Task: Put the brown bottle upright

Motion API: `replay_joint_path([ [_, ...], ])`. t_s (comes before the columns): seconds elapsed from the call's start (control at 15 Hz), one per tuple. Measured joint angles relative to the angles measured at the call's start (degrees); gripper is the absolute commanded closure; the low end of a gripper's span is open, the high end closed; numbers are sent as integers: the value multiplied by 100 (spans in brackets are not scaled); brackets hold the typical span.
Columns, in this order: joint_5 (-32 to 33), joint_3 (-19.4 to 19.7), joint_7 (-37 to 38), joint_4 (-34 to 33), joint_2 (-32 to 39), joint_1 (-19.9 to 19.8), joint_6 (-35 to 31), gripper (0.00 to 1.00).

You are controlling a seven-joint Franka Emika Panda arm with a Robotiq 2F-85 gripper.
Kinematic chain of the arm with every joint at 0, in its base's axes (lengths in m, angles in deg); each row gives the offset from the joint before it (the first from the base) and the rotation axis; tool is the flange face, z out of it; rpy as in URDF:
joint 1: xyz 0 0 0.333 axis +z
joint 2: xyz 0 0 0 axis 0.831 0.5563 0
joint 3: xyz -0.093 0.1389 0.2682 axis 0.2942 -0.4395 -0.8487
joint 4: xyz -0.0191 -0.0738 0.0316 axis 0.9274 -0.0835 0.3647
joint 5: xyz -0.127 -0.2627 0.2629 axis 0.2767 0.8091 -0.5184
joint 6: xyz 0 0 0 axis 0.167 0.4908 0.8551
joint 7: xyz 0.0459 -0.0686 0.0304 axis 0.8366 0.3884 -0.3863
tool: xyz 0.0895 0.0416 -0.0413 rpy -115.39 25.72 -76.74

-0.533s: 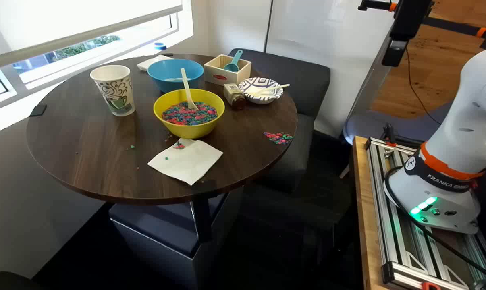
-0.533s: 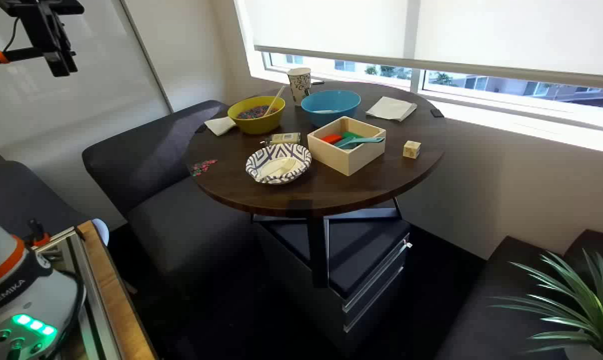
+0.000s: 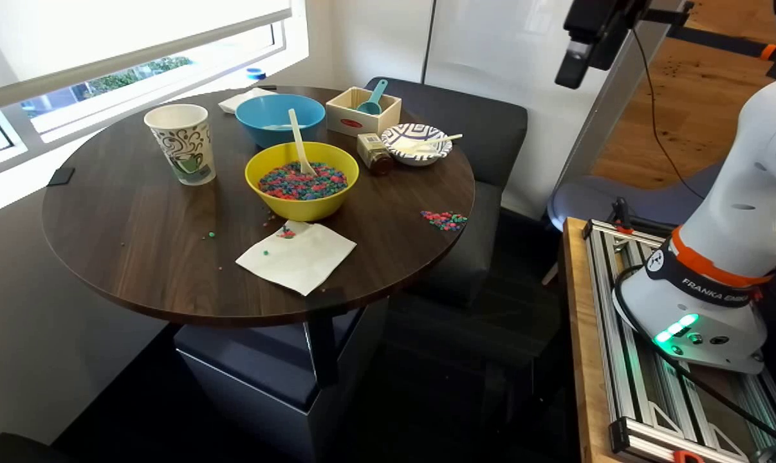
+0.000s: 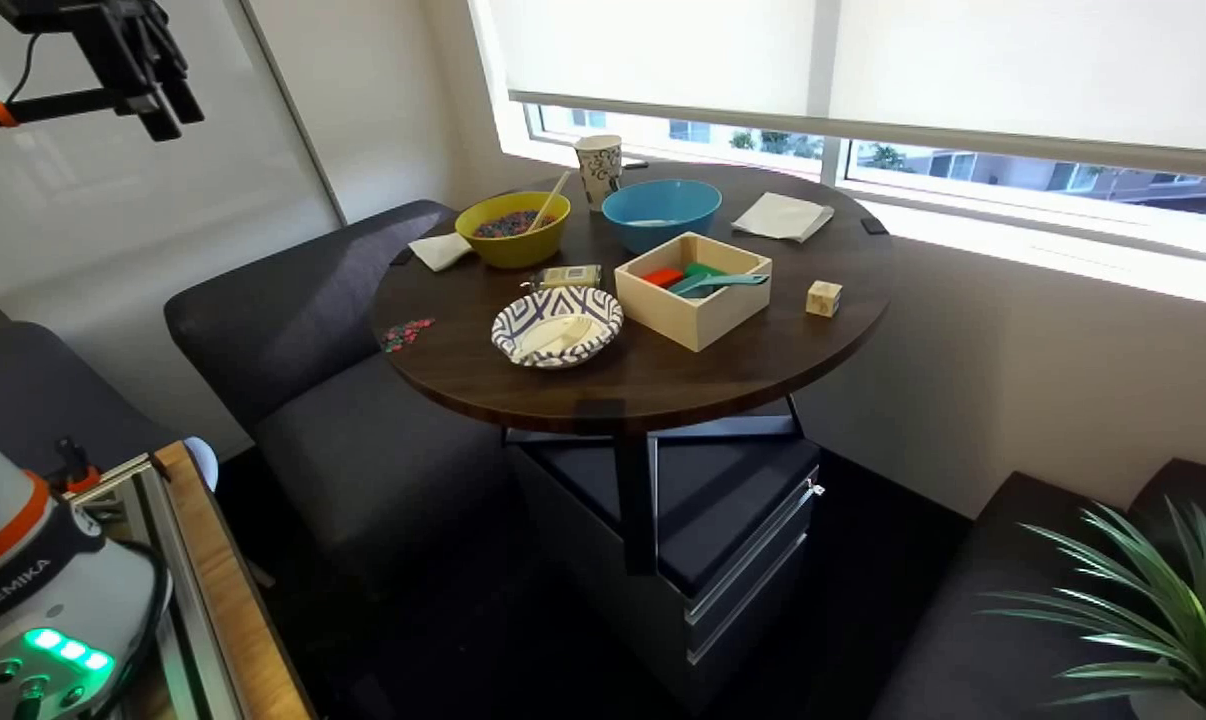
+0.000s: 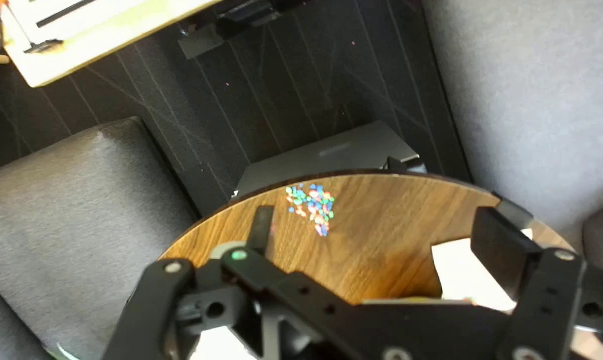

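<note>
Nearest us in the wrist view, the jaws cross the lower part of the frame, spread wide and holding nothing; we take that as readiness for a grasp not yet begun. In an exterior view they hang at upper right, well apart from the desk (image 3: 163,257). On it, left of centre, lies a white napkin (image 3: 298,258), perhaps laid to catch coloured bits (image 3: 287,233), since a few rest there. Behind stands a yellow bowl (image 3: 301,209), a spoon (image 3: 300,143) planted in it handle-up, probably for scooping. Farther, just above centre, the brown bottle (image 3: 375,153) lies on its side, dark end towards us, between that bowl and a patterned bowl (image 3: 420,161); its flat-looking faces likely stop it rolling. Beyond, a wooden box (image 3: 369,126) holds a blue scoop (image 3: 369,107).
</note>
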Motion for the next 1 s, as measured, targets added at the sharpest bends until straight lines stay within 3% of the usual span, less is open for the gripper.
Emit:
replay_joint_path([
  [0.53,308,4,1327,542,401,-880,-2325,0],
  [0.73,557,3,1716,616,543,-1175,-2421,0],
  [1.0,572,58,1774,627,581,-1122,-2527,0],
])
